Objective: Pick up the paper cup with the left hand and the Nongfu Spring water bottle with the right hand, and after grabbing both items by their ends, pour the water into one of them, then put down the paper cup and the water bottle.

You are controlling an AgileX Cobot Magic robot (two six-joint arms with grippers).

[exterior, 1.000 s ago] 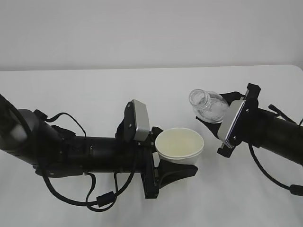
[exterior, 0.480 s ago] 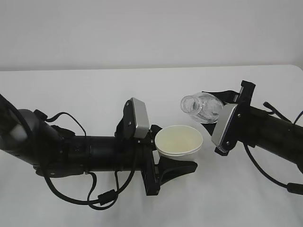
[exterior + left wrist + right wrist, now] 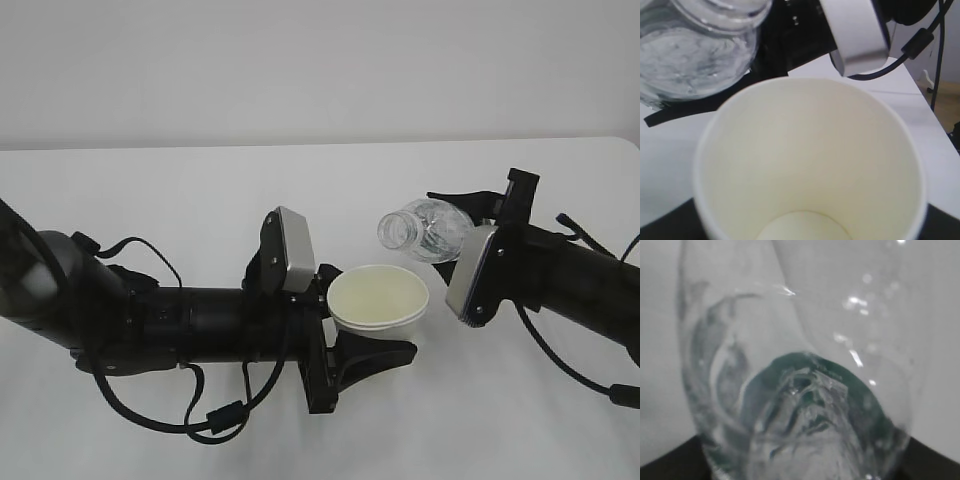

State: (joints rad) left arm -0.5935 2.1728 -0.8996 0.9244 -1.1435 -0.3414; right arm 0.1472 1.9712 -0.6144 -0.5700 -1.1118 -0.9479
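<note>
**Cup held upright at left, bottle tipped toward it at right**

Exterior view, far left: the left arm lies low across the white worktop [image 3: 200, 190], black cables looping beneath it, a silver-grey block [image 3: 297, 252] on top near the wrist. The left hand [image 3: 372, 335] has its fingers set partly apart and closed around the lower body of the paper cup [image 3: 379, 300]. Cup is upright, mouth facing up, clear of the worktop. Left wrist view looks straight down into the cup [image 3: 810, 160]: cream inside, round base visible; no water can be made out in it.

Just right of and above the cup rim: the Nongfu Spring water bottle [image 3: 428, 229], tipped well over, capless neck pointing left and slightly down toward the cup. Bottle mouth sits above the cup's right rim, not touching it. No stream visible between them.

Right: the right hand [image 3: 470, 225] grips the bottle by its base end, fingers partly apart on either side. Right wrist view shows the bottle [image 3: 800, 390] close up, clear ribbed plastic with dark green showing low down; water level cannot be told
</note>
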